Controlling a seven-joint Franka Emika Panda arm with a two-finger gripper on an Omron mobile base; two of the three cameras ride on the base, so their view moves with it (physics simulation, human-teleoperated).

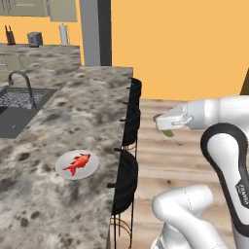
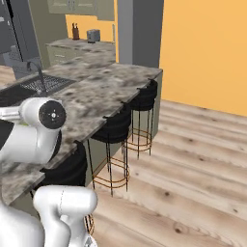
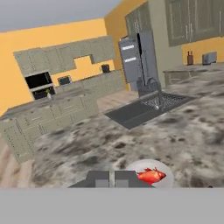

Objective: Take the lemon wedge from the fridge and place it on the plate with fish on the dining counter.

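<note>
The small pale plate (image 1: pixel 63 168) lies on the mottled stone dining counter (image 1: pixel 73 112), and the orange-red fish (image 1: pixel 78 163) rests on it. My gripper (image 1: pixel 164 126) hangs to the right of the counter's edge, over the stools and the wooden floor, higher than the plate. It is shut on a small yellow-green lemon wedge (image 1: pixel 168 132). In the hand view the two dark fingertips (image 3: pixel 98 179) stand close together at the bottom, with the plate (image 3: pixel 168 177) and fish (image 3: pixel 151 175) just right of them. The dark-grey fridge (image 3: pixel 138 59) stands far across the room.
Black stools (image 1: pixel 127 172) (image 2: pixel 116 129) line the counter's right edge. A dark sink (image 1: pixel 19 104) with a curved faucet (image 1: pixel 22 82) is set in the counter's left part. A toaster (image 1: pixel 34 39) and knife block (image 1: pixel 8 35) stand on the back counter. Open wood floor (image 2: pixel 193 159) lies to the right.
</note>
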